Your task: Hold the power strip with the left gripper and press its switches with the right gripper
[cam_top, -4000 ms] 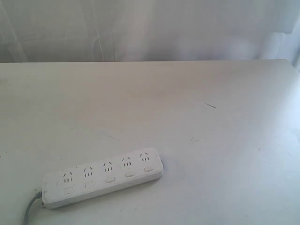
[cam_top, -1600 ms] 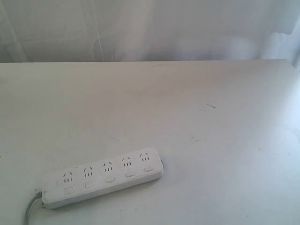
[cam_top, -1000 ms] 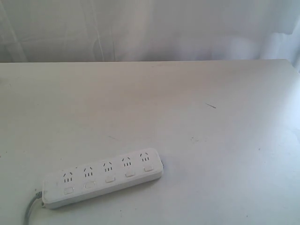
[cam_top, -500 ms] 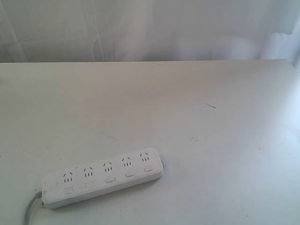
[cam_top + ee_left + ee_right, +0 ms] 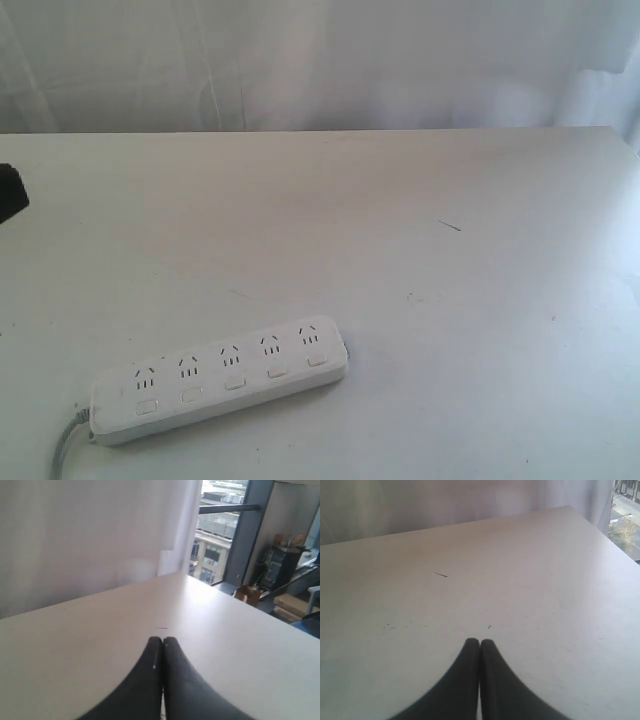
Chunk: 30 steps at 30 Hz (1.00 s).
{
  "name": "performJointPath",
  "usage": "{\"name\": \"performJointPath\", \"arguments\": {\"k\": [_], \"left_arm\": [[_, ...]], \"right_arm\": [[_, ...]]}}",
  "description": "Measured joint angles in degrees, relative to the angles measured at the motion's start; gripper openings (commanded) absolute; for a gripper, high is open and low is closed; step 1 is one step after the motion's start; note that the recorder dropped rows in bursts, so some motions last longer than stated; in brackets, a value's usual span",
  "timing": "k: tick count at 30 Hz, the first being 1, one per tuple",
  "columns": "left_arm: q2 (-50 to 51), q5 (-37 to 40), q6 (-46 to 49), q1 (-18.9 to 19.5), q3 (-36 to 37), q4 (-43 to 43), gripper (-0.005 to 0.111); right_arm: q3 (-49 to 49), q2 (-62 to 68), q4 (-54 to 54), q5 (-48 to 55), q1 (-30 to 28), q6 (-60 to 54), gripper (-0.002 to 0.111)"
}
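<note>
The white power strip (image 5: pixel 220 378) lies flat near the table's front left, slanting up to the right. Its five small white switches (image 5: pixel 234 382) run in a row below the sockets, and a grey cord (image 5: pixel 64 448) leaves its left end. A black tip of the left arm (image 5: pixel 10 193) pokes in at the exterior view's left edge, far from the strip. In the left wrist view the left gripper (image 5: pixel 162 640) is shut, with only bare table ahead of it. In the right wrist view the right gripper (image 5: pixel 479 642) is shut too. Neither wrist view shows the strip.
The white table (image 5: pixel 420 250) ends at a far edge against a pale curtain (image 5: pixel 320 60). A small dark mark (image 5: pixel 450 225) sits on the right half. The left wrist view shows the table's corner, a window (image 5: pixel 220 535) and stacked boxes (image 5: pixel 290 605) beyond.
A black part of the left arm has come into the exterior view at the left edge; half a second ago it was absent. The power strip has not moved.
</note>
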<state>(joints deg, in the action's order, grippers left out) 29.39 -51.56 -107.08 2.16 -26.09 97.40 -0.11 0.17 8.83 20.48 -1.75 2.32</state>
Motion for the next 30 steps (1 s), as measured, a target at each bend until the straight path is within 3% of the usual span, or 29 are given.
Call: {"name": "performJointPath", "arguments": {"k": [9,17,24,28,30], "left_arm": [[0.1,-3.7,-2.2,0.0,0.2,-3.7,0.0],[-0.3,-3.4,-12.7,0.0,0.2,-2.9,0.0],[-11.1,10.5,-13.7,0.0,-0.2,1.8,0.0],[-15.9,10.8,-13.8,0.0,-0.2,2.1,0.0],[-16.8,9.1,-9.6,0.0,-0.2,-0.3,0.0]], "right_arm": [[0.0,0.0,0.0,0.0,0.0,0.0,0.0],[0.0,0.0,0.0,0.0,0.0,0.0,0.0],[0.0,0.0,0.0,0.0,0.0,0.0,0.0],[0.0,0.0,0.0,0.0,0.0,0.0,0.0],[0.0,0.0,0.0,0.0,0.0,0.0,0.0]]}}
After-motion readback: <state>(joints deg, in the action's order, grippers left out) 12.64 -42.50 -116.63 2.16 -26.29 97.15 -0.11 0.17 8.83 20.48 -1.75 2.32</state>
